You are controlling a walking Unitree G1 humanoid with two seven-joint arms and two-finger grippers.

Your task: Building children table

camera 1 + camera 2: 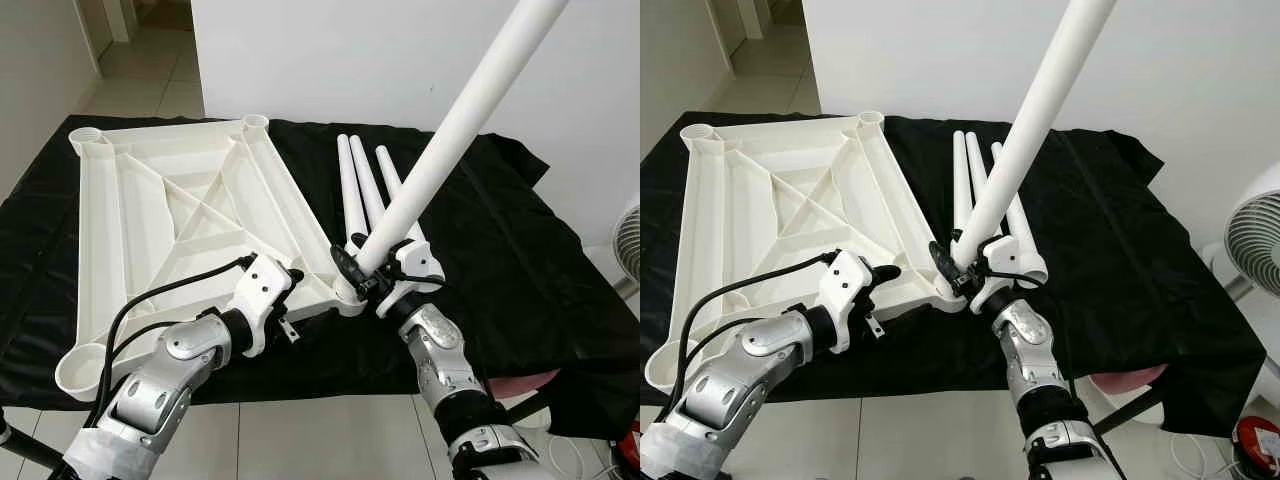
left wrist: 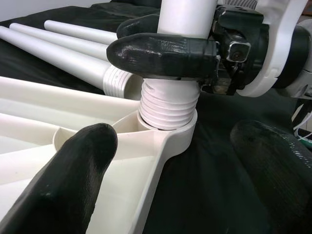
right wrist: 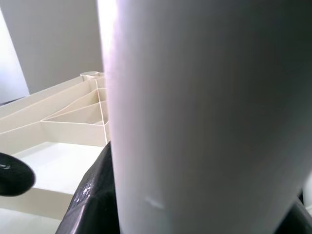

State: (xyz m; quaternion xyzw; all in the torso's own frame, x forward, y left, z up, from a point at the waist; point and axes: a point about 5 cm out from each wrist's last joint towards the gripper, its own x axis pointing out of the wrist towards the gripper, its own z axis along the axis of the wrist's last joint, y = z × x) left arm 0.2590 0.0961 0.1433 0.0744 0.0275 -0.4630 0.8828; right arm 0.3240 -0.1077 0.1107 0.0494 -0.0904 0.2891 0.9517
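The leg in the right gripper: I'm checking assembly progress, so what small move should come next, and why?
Probably keep twisting the leg down: the right gripper clamps it, its threads sit partly exposed above the tabletop's corner socket, while the open left gripper hovers near the corner.

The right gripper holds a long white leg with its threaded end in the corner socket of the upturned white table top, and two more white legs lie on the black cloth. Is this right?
Almost. Three spare white plastic legs lie on the black cloth, not two, as the left eye view shows. The rest holds: right gripper, long white leg, corner socket, upturned white table top.
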